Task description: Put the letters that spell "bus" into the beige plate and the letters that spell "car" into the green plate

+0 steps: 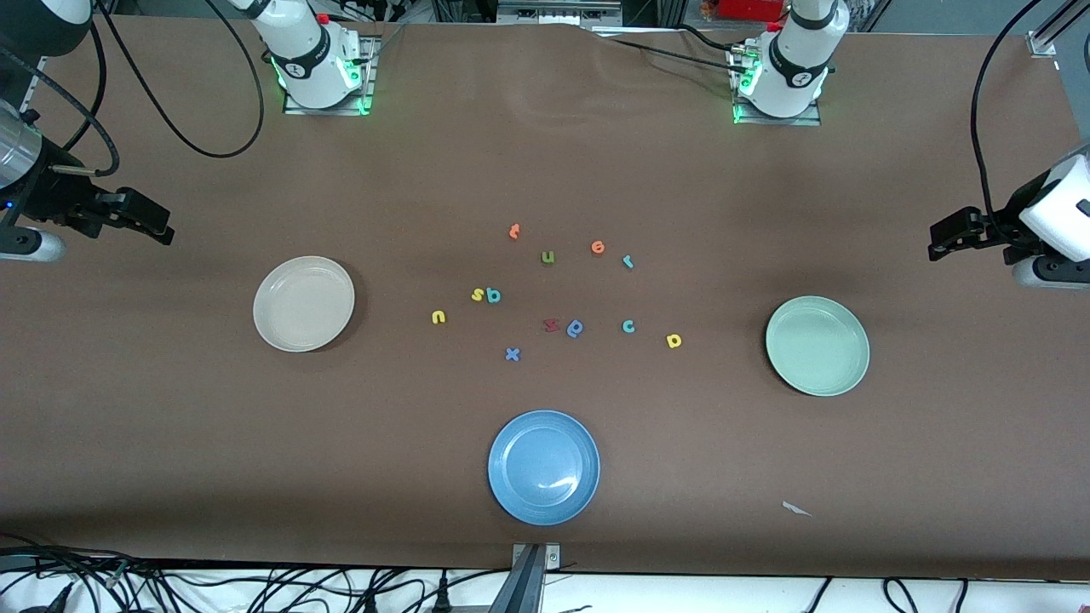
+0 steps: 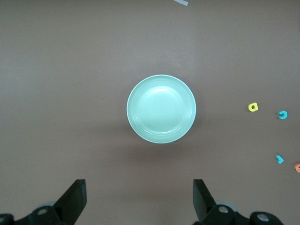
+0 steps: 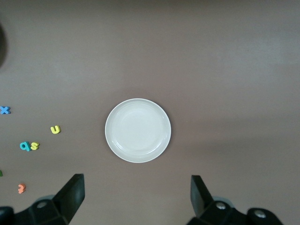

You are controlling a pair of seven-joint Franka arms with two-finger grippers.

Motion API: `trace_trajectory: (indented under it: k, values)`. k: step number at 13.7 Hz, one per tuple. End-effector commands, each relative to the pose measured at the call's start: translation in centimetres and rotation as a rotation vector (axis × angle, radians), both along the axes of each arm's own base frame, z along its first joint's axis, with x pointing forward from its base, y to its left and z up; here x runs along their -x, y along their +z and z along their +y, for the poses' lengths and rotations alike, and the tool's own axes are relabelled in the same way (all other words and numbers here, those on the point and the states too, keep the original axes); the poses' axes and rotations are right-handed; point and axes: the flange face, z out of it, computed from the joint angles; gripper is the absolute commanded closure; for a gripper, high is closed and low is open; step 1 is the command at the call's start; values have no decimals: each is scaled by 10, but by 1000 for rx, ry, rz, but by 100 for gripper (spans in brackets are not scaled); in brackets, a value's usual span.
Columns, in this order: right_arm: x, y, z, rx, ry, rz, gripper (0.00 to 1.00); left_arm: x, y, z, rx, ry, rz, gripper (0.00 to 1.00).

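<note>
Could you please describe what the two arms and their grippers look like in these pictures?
Both arms are white with black joint bands, green lights at their bases and black cables trailing off. The left gripper and right gripper are black, each with two flat, wedge-shaped fingers on a black body with round screws.

Foam letters on the table (image 1: 170, 443) read t, u, e, r, s, b, c, a, x.
</note>
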Motion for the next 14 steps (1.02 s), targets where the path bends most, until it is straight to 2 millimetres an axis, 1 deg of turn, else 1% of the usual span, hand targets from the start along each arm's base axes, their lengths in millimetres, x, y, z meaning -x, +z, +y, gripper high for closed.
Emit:
trace_trajectory:
  k: [1, 6, 11, 14]
  values:
    - [4, 7, 1, -5, 7, -9, 0, 6, 7, -2, 24, -23, -2, 0]
    - [4, 7, 1, -5, 4, -5, 0, 5, 7, -2, 24, -23, -5, 0]
    - [4, 7, 2, -4, 4, -4, 0, 7, 8, -9, 25, -36, 4, 0]
    - [4, 7, 2, -4, 4, -4, 0, 7, 8, -9, 25, -36, 4, 0]
